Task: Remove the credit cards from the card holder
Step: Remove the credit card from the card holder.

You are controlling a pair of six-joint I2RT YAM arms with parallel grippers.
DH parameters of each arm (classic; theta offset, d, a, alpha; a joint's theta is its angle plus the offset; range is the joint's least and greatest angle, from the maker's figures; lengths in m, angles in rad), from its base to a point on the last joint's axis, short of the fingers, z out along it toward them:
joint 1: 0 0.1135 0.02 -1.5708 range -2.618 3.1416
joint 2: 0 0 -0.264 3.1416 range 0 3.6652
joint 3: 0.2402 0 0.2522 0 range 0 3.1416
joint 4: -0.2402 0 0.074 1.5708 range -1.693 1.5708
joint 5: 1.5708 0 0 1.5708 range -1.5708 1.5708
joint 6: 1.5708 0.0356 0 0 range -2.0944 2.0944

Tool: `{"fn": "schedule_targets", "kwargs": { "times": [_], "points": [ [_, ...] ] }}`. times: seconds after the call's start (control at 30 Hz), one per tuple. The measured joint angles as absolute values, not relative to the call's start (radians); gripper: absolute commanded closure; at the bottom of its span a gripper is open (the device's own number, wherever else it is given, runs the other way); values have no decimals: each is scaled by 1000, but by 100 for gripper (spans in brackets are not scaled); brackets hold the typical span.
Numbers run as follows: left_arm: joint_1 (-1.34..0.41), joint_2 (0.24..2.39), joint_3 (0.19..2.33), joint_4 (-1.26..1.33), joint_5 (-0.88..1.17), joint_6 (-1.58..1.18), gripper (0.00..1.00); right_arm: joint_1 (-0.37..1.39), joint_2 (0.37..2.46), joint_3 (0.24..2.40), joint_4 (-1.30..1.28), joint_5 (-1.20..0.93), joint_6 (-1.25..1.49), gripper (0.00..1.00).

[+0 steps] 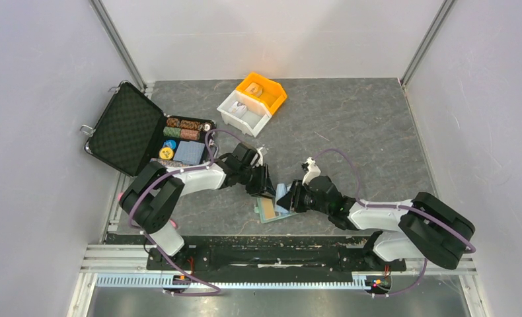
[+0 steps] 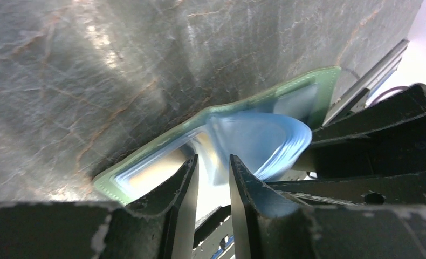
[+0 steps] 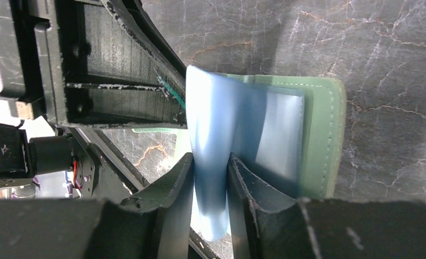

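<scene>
The sage-green card holder (image 1: 262, 216) lies open on the dark table between my two grippers, and an orange-tan card (image 1: 269, 210) shows in its pocket. A blue card (image 1: 283, 193) stands bent up out of it. In the right wrist view my right gripper (image 3: 210, 156) is partly open around this blue card (image 3: 216, 118), in front of the green panel (image 3: 321, 135). In the left wrist view my left gripper (image 2: 213, 159) is nearly closed on the holder's inner fold at the base of the blue card (image 2: 259, 140). The green rim (image 2: 324, 81) and a tan sheen (image 2: 151, 170) show behind it.
An open black foam-lined case (image 1: 123, 129) stands at the back left with poker chips (image 1: 182, 125) and a grey-blue block (image 1: 187, 153). An orange bin (image 1: 261, 89) and a white bin (image 1: 244, 112) stand at the back centre. Walls close in on both sides.
</scene>
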State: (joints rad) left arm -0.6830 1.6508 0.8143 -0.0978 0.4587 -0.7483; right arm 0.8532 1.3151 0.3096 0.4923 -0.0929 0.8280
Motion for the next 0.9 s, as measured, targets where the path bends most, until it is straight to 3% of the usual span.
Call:
{"fn": "schedule_targets", "kwargs": {
  "times": [0.4, 0.57, 0.8, 0.9],
  "points": [
    [-713, 1677, 827, -63, 530, -749, 66, 847, 1315, 349, 408, -70, 804, 34],
    [-717, 1677, 831, -41, 536, -751, 65, 847, 1271, 379, 321, -46, 778, 26],
    [-728, 1677, 848, 2, 553, -755, 65, 847, 1180, 422, 156, 21, 730, 24],
    [-729, 1677, 854, 17, 553, -755, 65, 847, 1136, 456, 76, 56, 696, 30]
  ]
}}
